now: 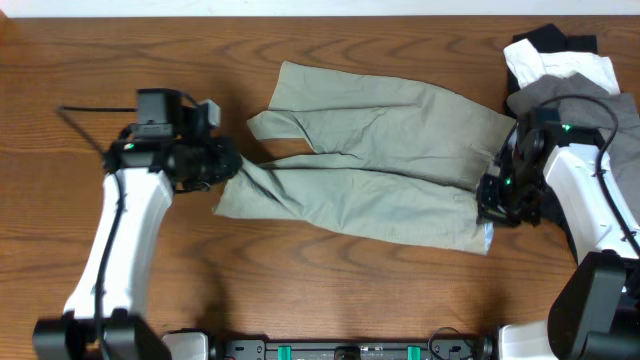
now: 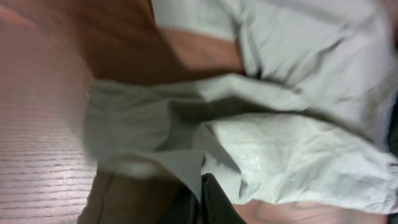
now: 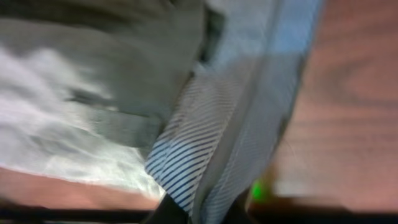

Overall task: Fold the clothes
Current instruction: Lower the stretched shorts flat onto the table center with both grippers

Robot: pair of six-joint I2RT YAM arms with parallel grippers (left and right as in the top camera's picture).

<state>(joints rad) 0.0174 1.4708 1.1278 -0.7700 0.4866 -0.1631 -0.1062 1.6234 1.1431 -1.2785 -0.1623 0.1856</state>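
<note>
From overhead I had the whole pair of shorts (image 1: pixel 380 170) in sight. They were light khaki-green and lay spread across the tabletop (image 1: pixel 330 300), legs towards my left arm and waist towards my right. The far leg lay fairly smooth, with a small flap turned at its hem. The near leg narrowed into a bunch where my left end effector (image 1: pixel 228 166) met its hem. That end effector was clenched on the shorts there, with creases running into it.

My left wrist camera gave me what overhead couldn't. It showed the hem up close, puckered and rolled over one dark finger (image 2: pixel 212 200) at the bottom edge, with bare wood showing between the two legs.

My right end effector (image 1: pixel 493 205) sat at the near corner of the shorts' waist. Its wrist camera was badly blurred, but it caught a striped lining (image 3: pixel 186 158) inside the waistband, which overhead showed only as a pale sliver. Gripping or released there? Gripping.

Just beyond the waist of the shorts, a grey garment (image 1: pixel 560 95), a white garment (image 1: pixel 565 68) and a black garment (image 1: pixel 560 42) were heaped together. The grey one lay nearest the shorts.
</note>
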